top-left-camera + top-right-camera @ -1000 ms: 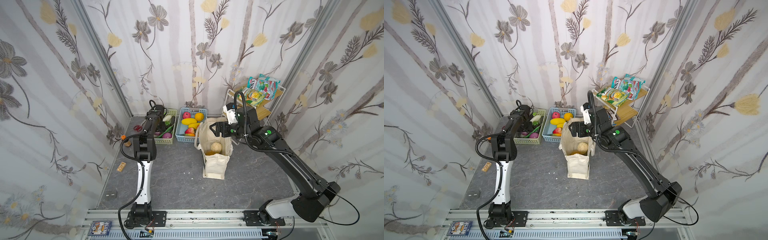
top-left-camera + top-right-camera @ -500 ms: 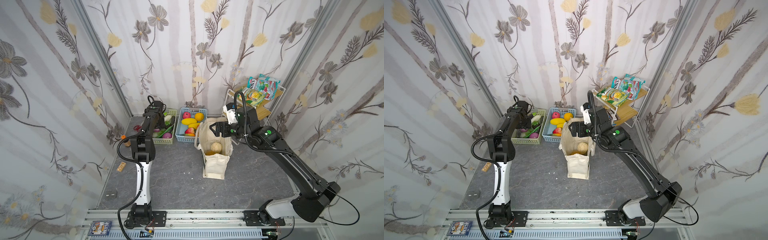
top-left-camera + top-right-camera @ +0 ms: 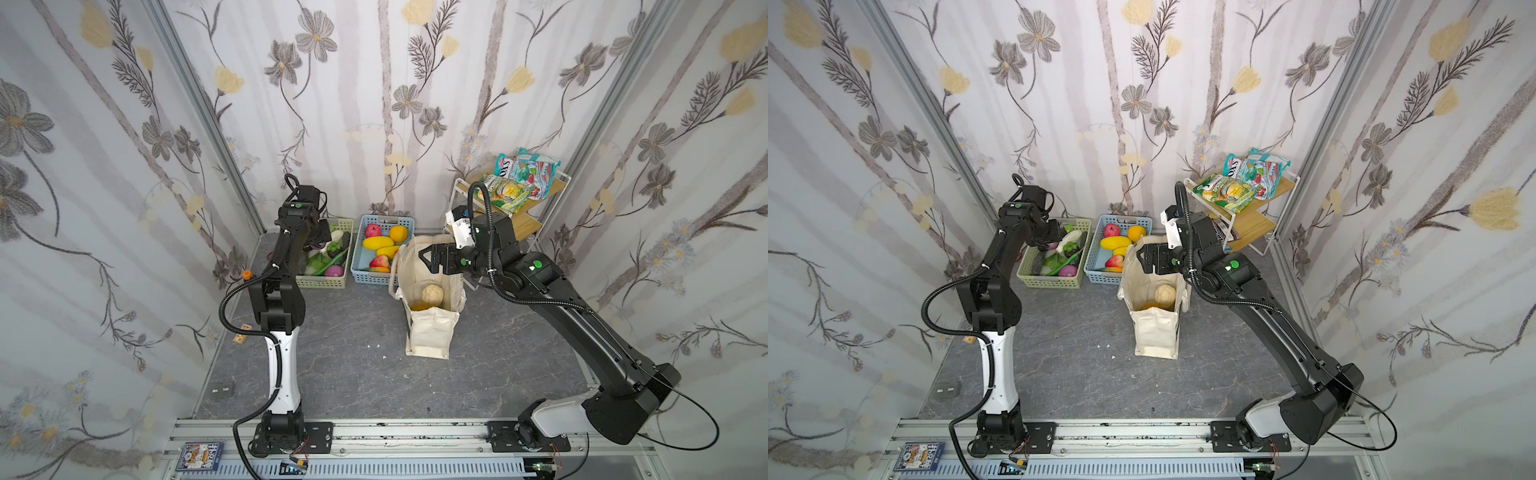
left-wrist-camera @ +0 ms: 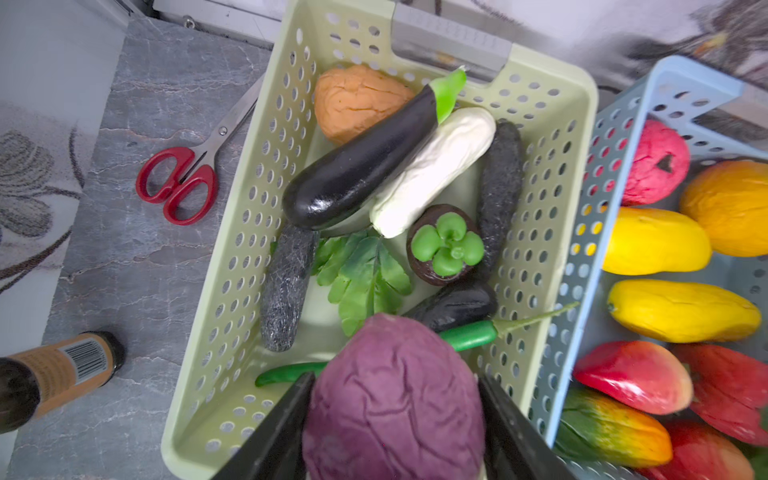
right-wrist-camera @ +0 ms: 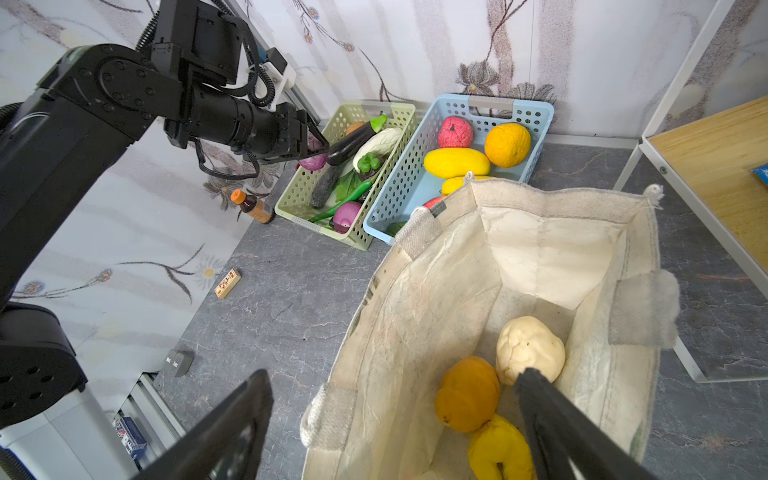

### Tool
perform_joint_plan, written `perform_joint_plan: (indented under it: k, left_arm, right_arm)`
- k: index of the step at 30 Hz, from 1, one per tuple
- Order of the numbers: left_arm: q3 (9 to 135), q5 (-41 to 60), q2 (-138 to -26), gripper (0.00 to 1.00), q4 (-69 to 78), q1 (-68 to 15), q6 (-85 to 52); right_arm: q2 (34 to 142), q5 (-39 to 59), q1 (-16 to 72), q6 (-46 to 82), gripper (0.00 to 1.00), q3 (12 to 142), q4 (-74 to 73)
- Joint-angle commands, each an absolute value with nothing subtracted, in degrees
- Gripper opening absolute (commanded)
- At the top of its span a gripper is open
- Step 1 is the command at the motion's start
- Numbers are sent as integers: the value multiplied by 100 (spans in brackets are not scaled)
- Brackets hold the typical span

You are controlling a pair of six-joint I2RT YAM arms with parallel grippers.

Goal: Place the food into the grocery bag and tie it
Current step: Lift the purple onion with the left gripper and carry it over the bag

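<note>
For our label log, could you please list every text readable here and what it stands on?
"OXS", cut off: teal snack bag on the shelf.
Bottle label: a barcode; print blurred.
Dark box on the table: white letters too small.
Blue card box by the rail: blurred.

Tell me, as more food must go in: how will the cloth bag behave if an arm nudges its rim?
Probably floppy: the bag has creased cloth walls and a sagging rim, so it would likely fold, not slide. It may resist tipping: an orange fruit, a cream one and a yellow one sit at its bottom.
</note>
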State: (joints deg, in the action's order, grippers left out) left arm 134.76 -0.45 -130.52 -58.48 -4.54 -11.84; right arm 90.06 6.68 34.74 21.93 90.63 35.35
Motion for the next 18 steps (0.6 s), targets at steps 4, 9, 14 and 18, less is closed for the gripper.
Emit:
perform_joint_plan:
  k: [4,9,14,18]
  left_arm:
    - [13330,513,-12606,60,-5643,-536,-1521]
    - [12874,955,-12050,60,-5301,-648,-1809]
    - [12633,1277,-11567,60,-5098,-910,-2059]
    - [12630,1262,-11298,60,-5139,-1316,-2074]
  right_arm:
    - [9046,643,3480,2139,92,9026,3252]
    - [9082,557,3477,2131,92,8975,3242]
    - [9111,540,3449,2093,92,8912,3218]
    - [9108,569,3405,2060,92,8912,3203]
